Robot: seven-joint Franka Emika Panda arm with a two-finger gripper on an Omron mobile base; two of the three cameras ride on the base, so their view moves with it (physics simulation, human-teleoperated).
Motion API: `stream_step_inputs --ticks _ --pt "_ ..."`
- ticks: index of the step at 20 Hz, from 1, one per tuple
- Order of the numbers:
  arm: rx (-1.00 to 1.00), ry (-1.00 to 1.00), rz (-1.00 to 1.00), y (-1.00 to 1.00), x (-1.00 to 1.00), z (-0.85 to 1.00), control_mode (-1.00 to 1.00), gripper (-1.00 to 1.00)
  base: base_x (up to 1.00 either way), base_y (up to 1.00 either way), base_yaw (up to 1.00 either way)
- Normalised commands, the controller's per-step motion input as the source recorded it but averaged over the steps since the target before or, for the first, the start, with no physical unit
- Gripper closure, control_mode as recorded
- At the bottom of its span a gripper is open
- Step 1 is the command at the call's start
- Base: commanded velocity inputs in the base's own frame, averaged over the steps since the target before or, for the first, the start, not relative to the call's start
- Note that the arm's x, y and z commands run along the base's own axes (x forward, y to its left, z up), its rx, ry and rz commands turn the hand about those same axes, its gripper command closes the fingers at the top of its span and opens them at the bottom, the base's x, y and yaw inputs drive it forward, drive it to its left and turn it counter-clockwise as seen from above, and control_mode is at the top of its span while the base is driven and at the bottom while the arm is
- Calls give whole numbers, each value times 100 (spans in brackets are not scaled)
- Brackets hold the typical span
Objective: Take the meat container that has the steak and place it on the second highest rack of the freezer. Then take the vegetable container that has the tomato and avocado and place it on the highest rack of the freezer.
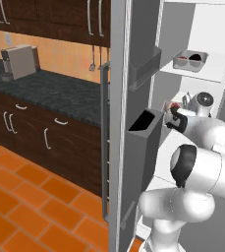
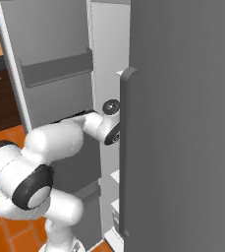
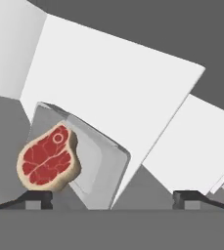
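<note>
The red, white-streaked steak [image 3: 48,163] lies in a clear grey meat container [image 3: 96,168] on a white freezer [image 1: 133,59] shelf [image 3: 113,112]. The claw [image 3: 112,197] stands released, fingertips [image 3: 35,197] apparently straddling the container's near end.

A second grey container [image 1: 189,60] sits on the higher shelf.

Setting: a rendered home kitchen. Dark wood upper cabinets [image 1: 45,15] and base cabinets [image 1: 30,130] with pale bar handles line the wall left of the hand. A dark speckled worktop [image 1: 55,91] carries a boxy countertop appliance [image 1: 19,61]. Orange tile floor [image 1: 20,202] and orange backsplash [image 1: 60,54]. An open grey freezer [image 1: 133,123] shows white shelves and grey door bins [image 1: 146,66] around the hand.
</note>
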Motion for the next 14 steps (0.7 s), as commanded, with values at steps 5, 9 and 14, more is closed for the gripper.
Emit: stream_step_inputs --ticks 5,9,14 --pt "0 -4 6 61 -90 64 -100 -100 0 0 0" --pt "-3 3 3 31 -97 93 -100 -100 0 0 0" --pt "0 7 6 34 -100 100 -100 -100 0 0 0"
